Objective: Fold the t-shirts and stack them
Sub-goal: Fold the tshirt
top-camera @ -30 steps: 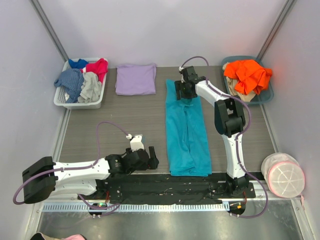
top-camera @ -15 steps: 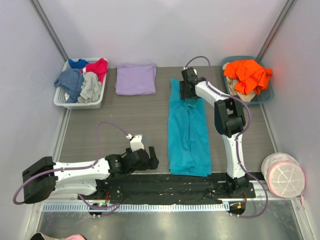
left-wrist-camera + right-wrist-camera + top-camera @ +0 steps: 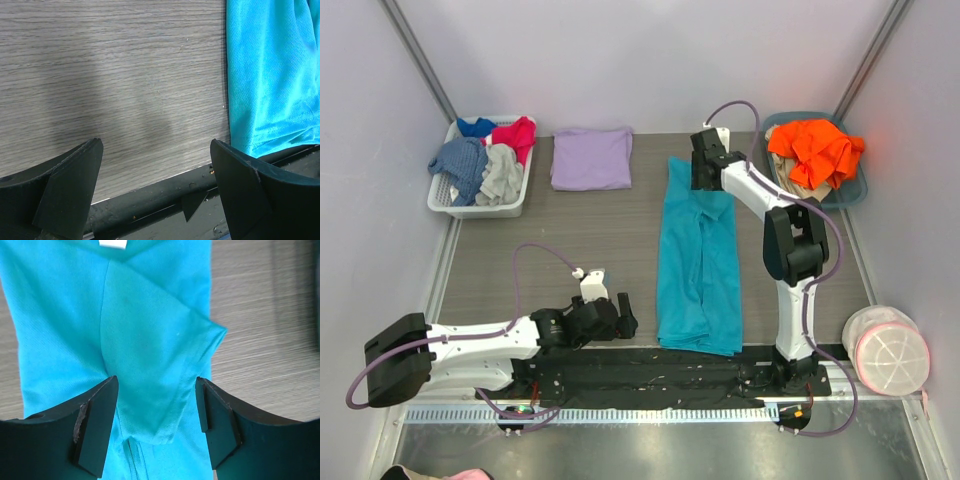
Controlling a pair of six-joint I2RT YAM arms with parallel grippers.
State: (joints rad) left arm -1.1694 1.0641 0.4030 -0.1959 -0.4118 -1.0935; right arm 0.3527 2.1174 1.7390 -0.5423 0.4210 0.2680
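The teal t-shirt (image 3: 698, 262) lies folded into a long narrow strip running from the back of the table to its front edge. My right gripper (image 3: 708, 182) hovers over the strip's far end, open and empty. In the right wrist view its jaws (image 3: 156, 415) straddle a folded sleeve of the teal shirt (image 3: 150, 340), with the white neck label (image 3: 112, 243) at the top. The lavender t-shirt (image 3: 591, 158) lies folded at the back left. My left gripper (image 3: 623, 318) is open and empty, low at the front edge, left of the strip's near end (image 3: 270, 75).
A white basket (image 3: 445, 205) with red, blue and grey garments stands at the back left. A teal tray (image 3: 848, 198) with the orange garment (image 3: 815, 150) stands at the back right. A white round container (image 3: 887, 350) sits at the front right. A black strip (image 3: 165, 197) lines the front edge.
My right gripper has moved back and to the right. The teal shirt's far end has shifted right with it, so the strip lies straighter. The left arm has not moved.
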